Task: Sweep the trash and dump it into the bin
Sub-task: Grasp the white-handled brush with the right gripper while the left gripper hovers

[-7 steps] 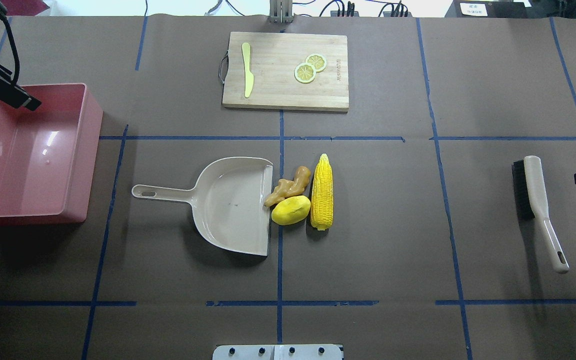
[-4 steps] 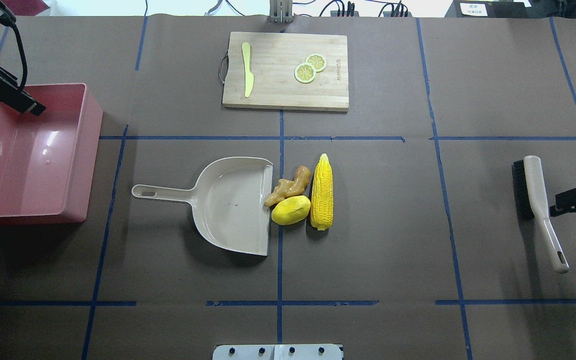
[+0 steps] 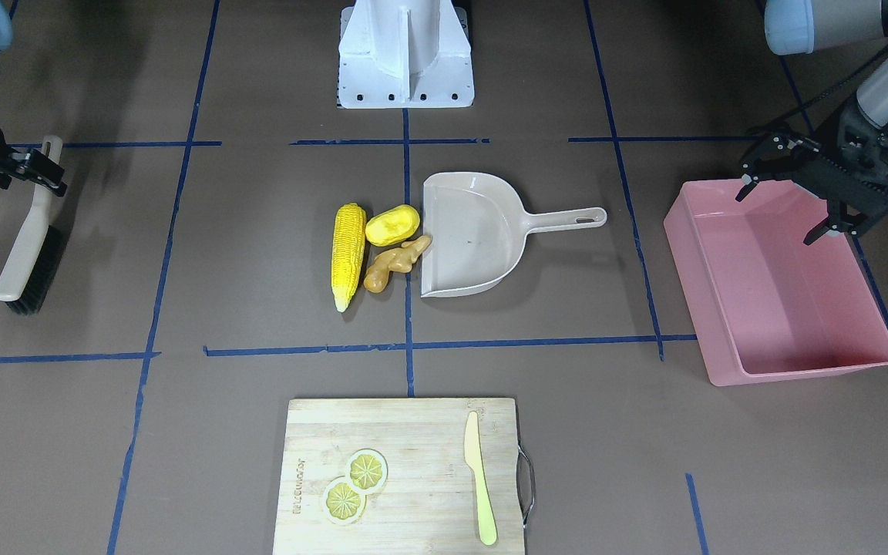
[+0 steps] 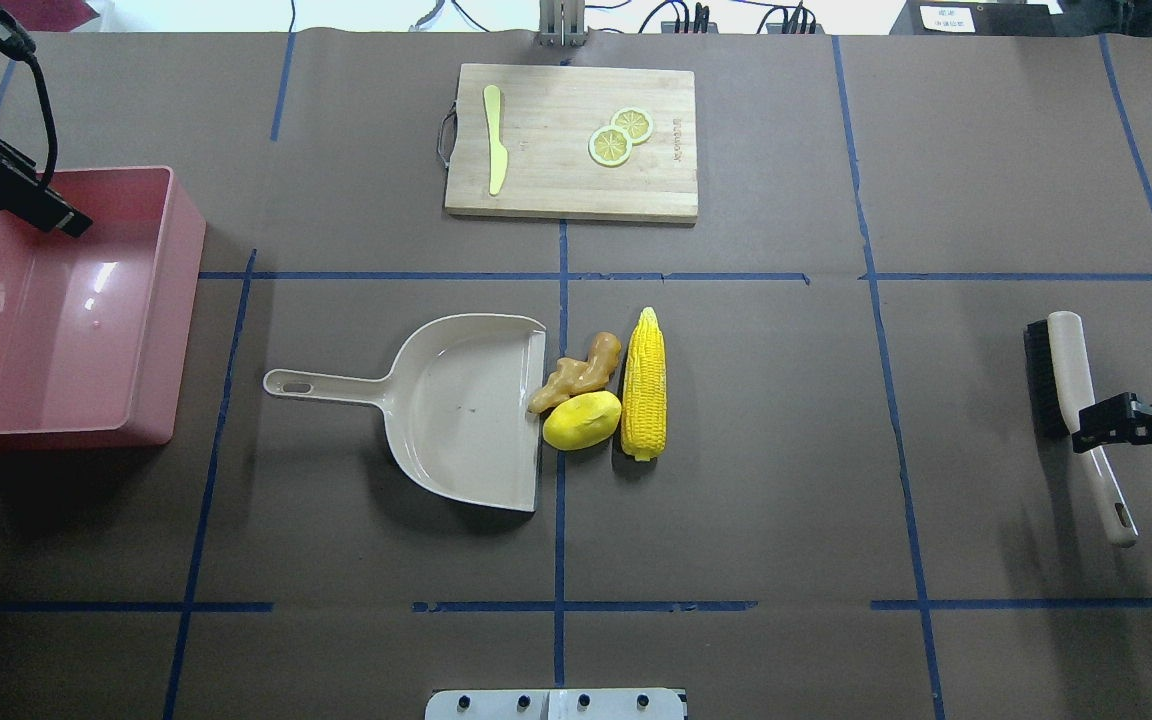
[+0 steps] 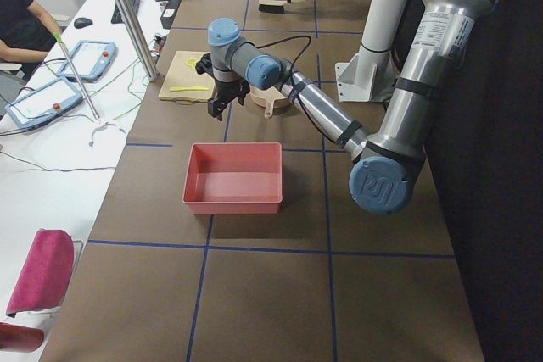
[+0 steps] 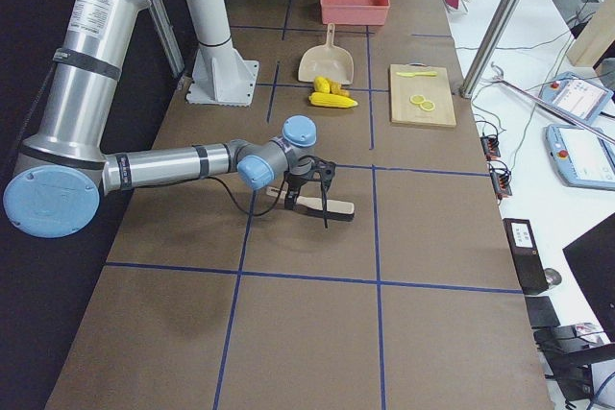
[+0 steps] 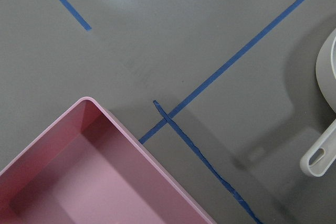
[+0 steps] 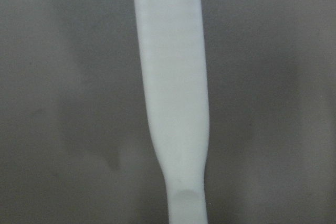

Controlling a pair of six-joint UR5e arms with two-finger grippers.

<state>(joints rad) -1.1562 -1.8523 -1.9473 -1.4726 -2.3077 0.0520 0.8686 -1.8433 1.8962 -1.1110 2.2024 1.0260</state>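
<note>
While the corn cob (image 4: pixel 644 385), potato lump (image 4: pixel 582 420) and ginger root (image 4: pixel 576 372) lie bunched at the dustpan's (image 4: pixel 456 410) open lip at table centre, well apart from the pink bin (image 4: pixel 46 330), the right gripper (image 4: pixel 1096 425) sits over the brush (image 4: pixel 1061 370) handle. Its fingers have not closed yet, and it should clamp squarely mid-handle. The left gripper (image 3: pixel 775 218) hangs spread-fingered over the bin.

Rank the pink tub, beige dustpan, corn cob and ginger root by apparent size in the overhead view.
1. rectangular pink plastic tub
2. beige plastic dustpan
3. long yellow corn cob
4. knobbly tan ginger root
</note>
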